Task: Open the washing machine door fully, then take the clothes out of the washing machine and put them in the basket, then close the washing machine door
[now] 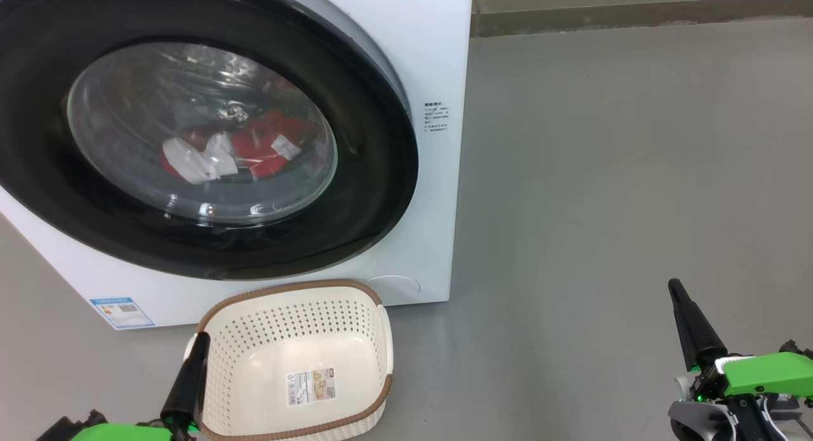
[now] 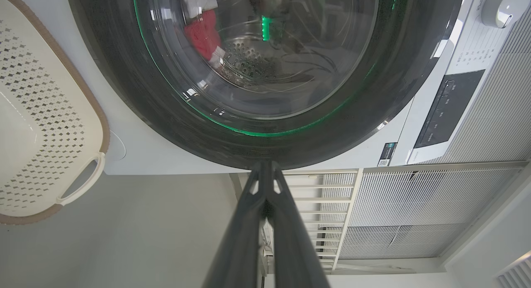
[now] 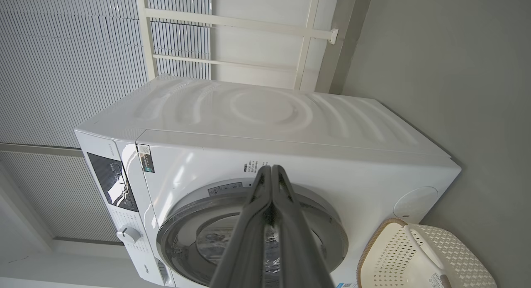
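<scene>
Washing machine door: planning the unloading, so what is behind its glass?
Behind the closed washing machine door, red and white clothes lie in the perforated drum. How many pieces, and anything beneath them, is hidden by folds and reflections.

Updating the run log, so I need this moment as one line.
washing machine door: closed | clothes: inside drum | basket: no clothes in it | left gripper: shut, holding nothing | right gripper: shut, holding nothing
</scene>
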Robot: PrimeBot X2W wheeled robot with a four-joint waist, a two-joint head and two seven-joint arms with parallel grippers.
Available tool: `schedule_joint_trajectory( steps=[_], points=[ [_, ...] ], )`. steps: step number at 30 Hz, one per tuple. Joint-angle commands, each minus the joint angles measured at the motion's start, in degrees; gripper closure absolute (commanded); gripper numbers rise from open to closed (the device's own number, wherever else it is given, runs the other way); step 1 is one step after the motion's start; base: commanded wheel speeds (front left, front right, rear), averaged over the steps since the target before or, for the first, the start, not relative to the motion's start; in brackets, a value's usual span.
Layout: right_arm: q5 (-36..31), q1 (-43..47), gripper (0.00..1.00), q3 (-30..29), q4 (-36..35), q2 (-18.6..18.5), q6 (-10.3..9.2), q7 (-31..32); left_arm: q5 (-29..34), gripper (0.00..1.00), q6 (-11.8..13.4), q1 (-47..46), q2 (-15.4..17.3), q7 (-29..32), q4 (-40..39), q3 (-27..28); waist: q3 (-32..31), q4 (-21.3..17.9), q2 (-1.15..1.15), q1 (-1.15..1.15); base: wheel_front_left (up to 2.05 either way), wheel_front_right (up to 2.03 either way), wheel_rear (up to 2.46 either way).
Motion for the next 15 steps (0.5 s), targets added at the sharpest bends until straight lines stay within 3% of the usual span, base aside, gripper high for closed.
schedule_joint_trajectory(
  steps=[1, 15],
  points=[
    [-0.5, -2.46, 1.0, 1.0, -1.43, -0.62, 0.02, 0.33, -0.4, 1.0, -0.39, -2.22, 0.59, 0.17, -1.15, 2.0, 0.0, 0.0, 0.0, 0.0, 0.0, 0.0, 0.0],
    [-0.5, -2.46, 1.0, 1.0, -1.43, -0.62, 0.02, 0.33, -0.4, 1.0, -0.39, -2.22, 0.59, 0.17, -1.15, 2.0, 0.0, 0.0, 0.0, 0.0, 0.0, 0.0, 0.0]
  ],
)
